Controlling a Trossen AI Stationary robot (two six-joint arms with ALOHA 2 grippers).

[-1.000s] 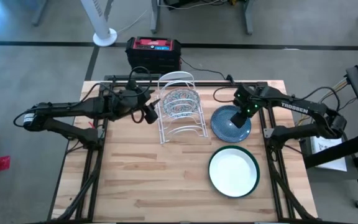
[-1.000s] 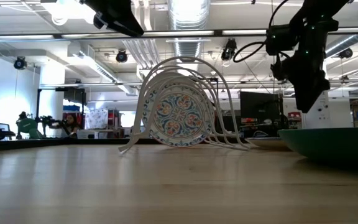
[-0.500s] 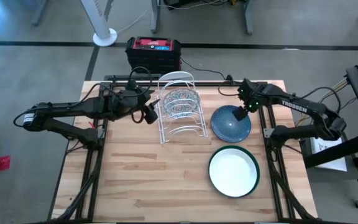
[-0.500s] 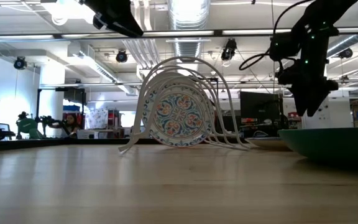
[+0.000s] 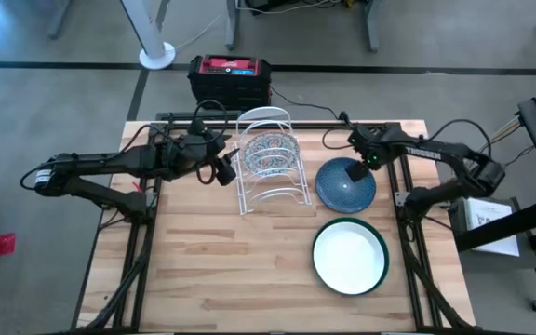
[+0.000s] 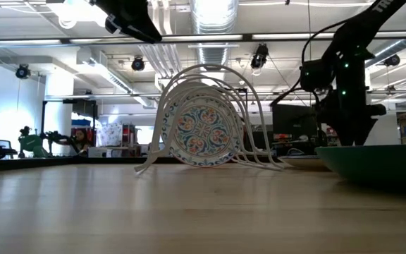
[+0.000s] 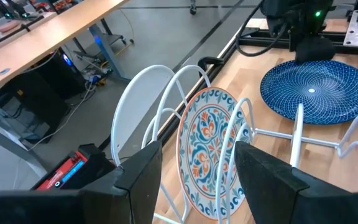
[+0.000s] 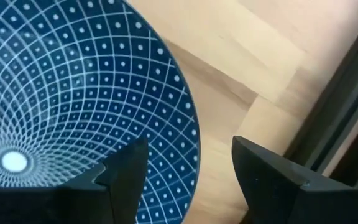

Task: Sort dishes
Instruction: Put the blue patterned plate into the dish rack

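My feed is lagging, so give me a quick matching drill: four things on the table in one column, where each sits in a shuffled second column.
1. blue patterned dish
2. floral-patterned white dish
3. green-rimmed white dish
4. right gripper

A. upright in the white wire rack
B. flat, nearest the table's front edge
C. open over the blue dish's rim
D. flat, right of the rack

1-D, 2-A, 3-B, 4-C

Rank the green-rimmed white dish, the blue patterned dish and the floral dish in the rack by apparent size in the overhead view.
1. Round white dish with a green rim, lying flat: largest.
2. Round blue patterned dish, flat: smaller.
3. Floral-patterned white dish: looks smallest, but it stands on edge in the white wire rack, so it shows foreshortened; its true rank is unsure.
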